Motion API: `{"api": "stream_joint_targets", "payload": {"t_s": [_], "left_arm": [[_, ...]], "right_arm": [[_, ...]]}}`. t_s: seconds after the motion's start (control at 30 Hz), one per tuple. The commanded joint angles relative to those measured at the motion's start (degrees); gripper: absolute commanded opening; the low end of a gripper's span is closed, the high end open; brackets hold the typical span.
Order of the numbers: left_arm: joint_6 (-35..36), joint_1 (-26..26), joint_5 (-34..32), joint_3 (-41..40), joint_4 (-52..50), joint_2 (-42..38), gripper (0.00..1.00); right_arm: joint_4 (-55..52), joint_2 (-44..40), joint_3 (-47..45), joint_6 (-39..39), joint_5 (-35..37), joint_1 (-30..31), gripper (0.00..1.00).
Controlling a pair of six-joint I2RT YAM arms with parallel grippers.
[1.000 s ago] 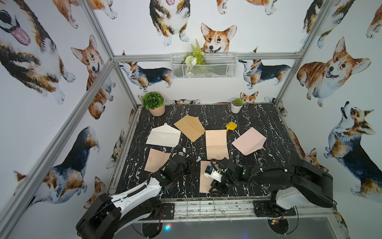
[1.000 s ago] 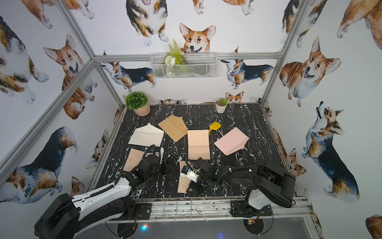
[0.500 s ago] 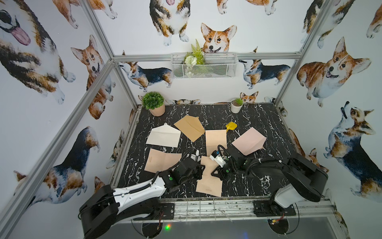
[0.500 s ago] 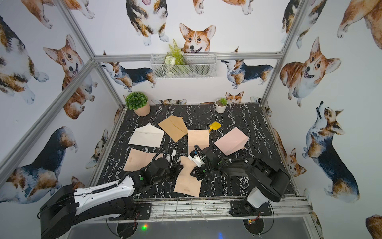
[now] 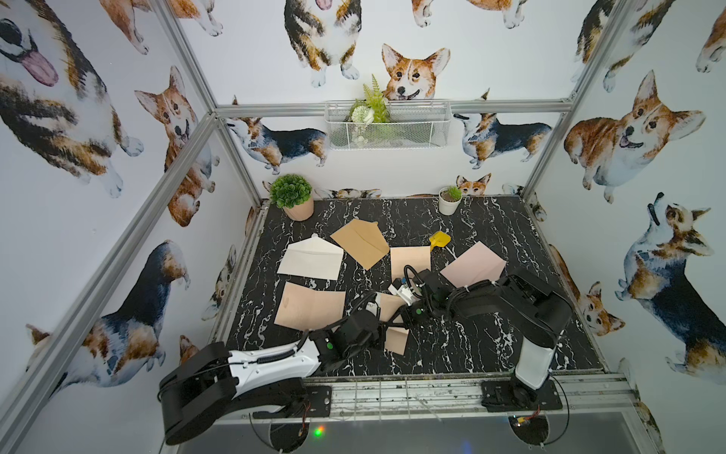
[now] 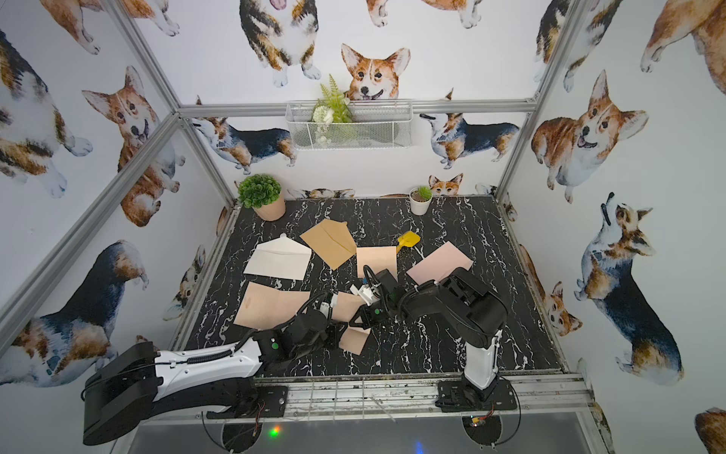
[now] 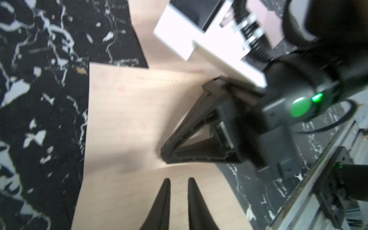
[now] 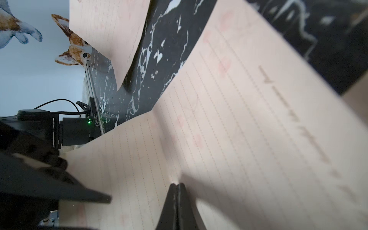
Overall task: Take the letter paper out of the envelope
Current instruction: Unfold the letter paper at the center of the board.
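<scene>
Black marble table (image 5: 491, 346). Far left corner: green plant in a clay pot (image 5: 292, 194). Toward the left edge, white envelope (image 5: 310, 261) lying flat, with a loose pink sheet (image 5: 310, 310) just beside it on the front-edge side. Brown envelope (image 5: 361, 243) mid-table, toward the far edge. Letter paper (image 5: 396, 340) sits near the middle of the front edge, bent up along a crease between the two arms, not inside any envelope. Left gripper (image 7: 178, 180) is over the paper's front part, jaws a narrow gap apart, can't tell if they pinch anything. Right gripper (image 8: 176, 184) has its jaws together, clamped on the letter paper at the crease. Second pink sheet (image 5: 410, 257) lies flat toward the far edge from there, small yellow thing (image 5: 439, 239) at its far right corner. Pink envelope (image 5: 473, 267) toward the right edge. Small white pot (image 5: 450, 200) with a plant at the far edge, right of middle.
</scene>
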Motion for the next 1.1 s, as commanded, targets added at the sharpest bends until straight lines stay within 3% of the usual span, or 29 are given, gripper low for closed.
{"api": "stream_joint_targets", "payload": {"t_s": [0.0, 0.37, 0.5, 0.63, 0.77, 0.87, 1.07], "left_arm": [[-2.74, -0.08, -2.19, -3.18, 1.81, -1.61, 0.19], [-3.87, 0.16, -8.15, -7.06, -7.19, -9.03, 0.20], [-2.54, 0.88, -5.85, -4.08, -8.10, -4.31, 0.22], [-1.43, 1.82, -1.65, -0.07, -5.81, 6.94, 0.22], [0.34, 1.93, 2.21, 5.22, -5.46, 16.80, 0.11], [0.66, 1.97, 2.49, 5.93, -5.37, 17.43, 0.05], [-0.44, 1.94, 0.80, 3.12, -4.86, 10.23, 0.06]], "right_arm": [[-6.66, 2.00, 2.18, 0.89, 7.06, 0.60, 0.00], [-4.29, 8.12, 11.45, 1.27, 6.68, 0.94, 0.00], [-3.37, 8.49, 11.20, 1.35, 7.38, 0.99, 0.00], [-3.16, 7.53, 10.25, 1.00, 8.06, 0.94, 0.00], [-4.85, 7.34, 11.67, -0.55, 8.28, 0.44, 0.00], [-4.66, 8.60, 13.40, -1.39, 7.85, -0.31, 0.00], [-5.08, 11.18, 16.48, -3.40, 8.83, -2.62, 0.00]]}}
